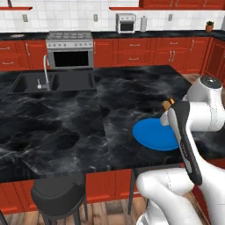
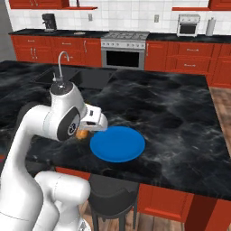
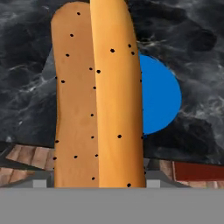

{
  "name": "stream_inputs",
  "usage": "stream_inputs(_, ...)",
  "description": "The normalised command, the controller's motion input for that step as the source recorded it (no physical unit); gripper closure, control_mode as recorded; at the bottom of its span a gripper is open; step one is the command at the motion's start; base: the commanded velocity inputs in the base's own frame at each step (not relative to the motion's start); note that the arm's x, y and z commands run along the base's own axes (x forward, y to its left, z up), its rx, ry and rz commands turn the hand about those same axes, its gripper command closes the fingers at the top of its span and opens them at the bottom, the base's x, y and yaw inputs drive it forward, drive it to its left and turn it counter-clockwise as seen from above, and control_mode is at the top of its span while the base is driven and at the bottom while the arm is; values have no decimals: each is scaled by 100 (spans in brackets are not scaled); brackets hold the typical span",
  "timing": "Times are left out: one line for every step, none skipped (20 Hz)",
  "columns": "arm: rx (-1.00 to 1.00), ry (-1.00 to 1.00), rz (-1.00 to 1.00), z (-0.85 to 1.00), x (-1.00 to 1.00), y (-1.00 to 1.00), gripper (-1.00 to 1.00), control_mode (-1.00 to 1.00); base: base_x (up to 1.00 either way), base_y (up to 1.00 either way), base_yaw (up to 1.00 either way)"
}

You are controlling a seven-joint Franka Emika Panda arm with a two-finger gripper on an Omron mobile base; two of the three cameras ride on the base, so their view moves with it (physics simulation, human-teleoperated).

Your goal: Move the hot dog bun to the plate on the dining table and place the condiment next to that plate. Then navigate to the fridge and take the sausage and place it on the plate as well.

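STEP: bun to plate | JAWS: clenched on the hot dog bun [image 3: 98, 109], which stands lengthwise between them | TARGET: blue plate [image 3: 159, 96] ahead of and below the jaws, on the dining table [image 1: 66, 123] | TIP: you'd best centre over the plate, lower, then release.

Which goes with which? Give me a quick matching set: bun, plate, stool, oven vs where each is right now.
Things:
1. hot dog bun
2. plate
3. stool
4. oven

Places:
A. set in the far wall counter
B. on the floor at the dining table's near edge
C. held in the gripper
D. flat on the dining table

Pairs: 1-C, 2-D, 3-B, 4-A
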Motion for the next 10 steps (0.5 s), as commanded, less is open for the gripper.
stream_inputs(0, 62, 0, -56, 88, -31, 100, -100, 0, 0, 0)
stream_inputs(-1, 62, 0, -55, 81, -18, 100, -100, 0, 0, 0)
stream_inputs(-2, 49, -3, -54, 71, -10, 100, -100, 0, 0, 0)
stream_inputs(-1, 33, -2, -50, 63, -2, 100, -100, 0, 0, 0)
stream_inputs(0, 23, -1, -51, 56, -1, 100, -100, 0, 0, 0)
stream_inputs(0, 14, 0, -52, 43, 0, 100, -100, 0, 0, 0)
stream_inputs(0, 18, -3, -54, 39, -2, 100, -100, 0, 0, 0)
stream_inputs(0, 25, -2, -61, 34, -9, 100, -100, 0, 0, 0)
stream_inputs(7, 21, -1, -63, 25, -18, 100, -100, 0, 0, 0)
stream_inputs(12, 20, -5, -61, 22, -19, 100, -100, 0, 0, 0)
